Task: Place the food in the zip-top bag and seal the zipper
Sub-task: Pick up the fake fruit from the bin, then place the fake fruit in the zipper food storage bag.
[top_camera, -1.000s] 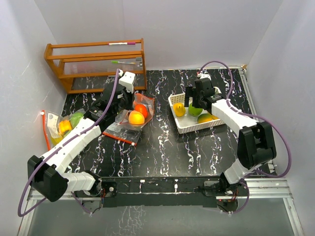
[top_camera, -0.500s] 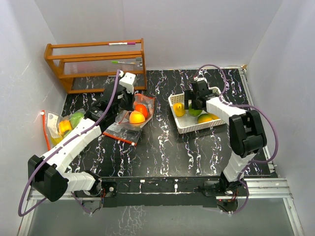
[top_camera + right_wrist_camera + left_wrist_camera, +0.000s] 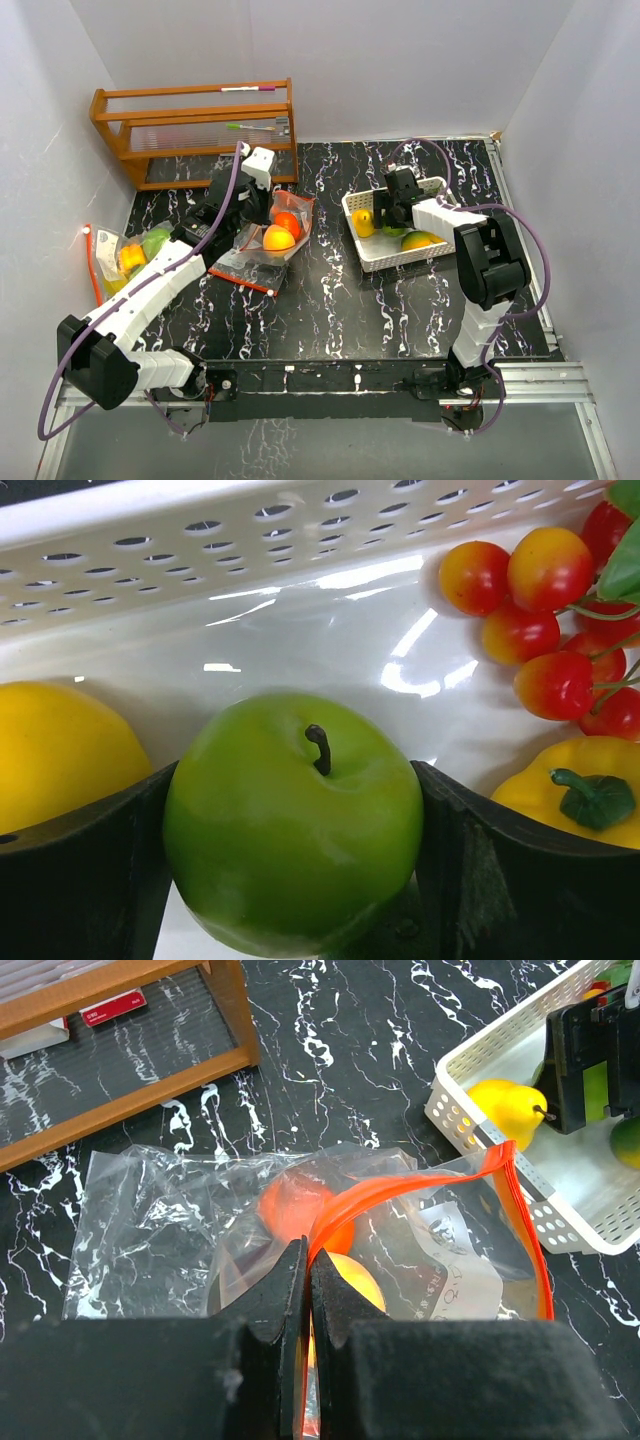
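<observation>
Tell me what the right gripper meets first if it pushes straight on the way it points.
The green apple, sitting between its fingers; behind it, probably the white basket floor, though depth is unclear.

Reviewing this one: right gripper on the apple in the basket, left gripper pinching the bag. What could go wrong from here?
1. The right gripper holds the round, glossy green apple only at its sides; it could squirt out on lifting.
2. One finger touches the yellow fruit, which may get dragged along.
3. The left gripper pinches just the zip-top bag at its zipper rim, and orange fruits crowd the mouth; the apple may jam.
</observation>
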Robot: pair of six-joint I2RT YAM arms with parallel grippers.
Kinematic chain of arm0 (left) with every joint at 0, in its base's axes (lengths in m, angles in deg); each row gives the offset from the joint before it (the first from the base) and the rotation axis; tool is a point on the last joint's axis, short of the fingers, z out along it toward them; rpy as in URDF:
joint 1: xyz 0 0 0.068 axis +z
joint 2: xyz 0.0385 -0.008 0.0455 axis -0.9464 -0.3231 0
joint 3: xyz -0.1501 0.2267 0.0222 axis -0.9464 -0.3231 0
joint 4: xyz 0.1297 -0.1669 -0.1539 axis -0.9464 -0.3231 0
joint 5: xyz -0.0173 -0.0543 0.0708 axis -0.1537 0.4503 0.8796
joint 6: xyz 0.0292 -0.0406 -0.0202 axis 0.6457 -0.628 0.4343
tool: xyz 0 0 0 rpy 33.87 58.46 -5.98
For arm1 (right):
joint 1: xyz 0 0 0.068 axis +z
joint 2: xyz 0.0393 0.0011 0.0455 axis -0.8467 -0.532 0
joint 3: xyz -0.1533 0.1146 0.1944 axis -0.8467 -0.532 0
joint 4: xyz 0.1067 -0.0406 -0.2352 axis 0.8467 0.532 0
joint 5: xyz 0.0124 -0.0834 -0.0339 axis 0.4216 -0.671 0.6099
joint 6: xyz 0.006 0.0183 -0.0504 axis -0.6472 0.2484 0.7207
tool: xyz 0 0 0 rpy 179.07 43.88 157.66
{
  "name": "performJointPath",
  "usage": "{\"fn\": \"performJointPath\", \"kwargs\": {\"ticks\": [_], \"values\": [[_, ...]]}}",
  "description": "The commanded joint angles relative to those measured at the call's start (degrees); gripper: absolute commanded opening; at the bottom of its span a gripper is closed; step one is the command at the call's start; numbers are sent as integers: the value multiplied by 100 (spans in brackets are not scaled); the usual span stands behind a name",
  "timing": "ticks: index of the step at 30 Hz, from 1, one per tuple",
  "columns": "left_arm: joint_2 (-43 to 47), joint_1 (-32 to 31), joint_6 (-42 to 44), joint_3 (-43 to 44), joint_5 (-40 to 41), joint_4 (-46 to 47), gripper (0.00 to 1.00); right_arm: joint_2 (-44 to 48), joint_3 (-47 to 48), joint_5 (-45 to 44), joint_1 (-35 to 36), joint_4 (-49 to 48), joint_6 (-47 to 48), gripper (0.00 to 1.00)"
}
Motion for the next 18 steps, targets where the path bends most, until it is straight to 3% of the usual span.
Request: {"fn": "performJointPath", "kwargs": {"ticks": [1, 6, 10, 18], "values": [[36, 45, -1, -10, -58, 111, 0, 262, 52, -105, -39, -180, 55, 73], [26, 55, -13, -18, -63, 119, 0, 1001, -48, -80, -41, -130, 56, 56], [-4, 80, -39, -11, -126, 120, 0, 1777, -63, 366, -39, -17, 84, 50], [-65, 123, -100, -1, -289, 128, 0, 3197, -212, 3105, 176, -869, -650, 49]]}}
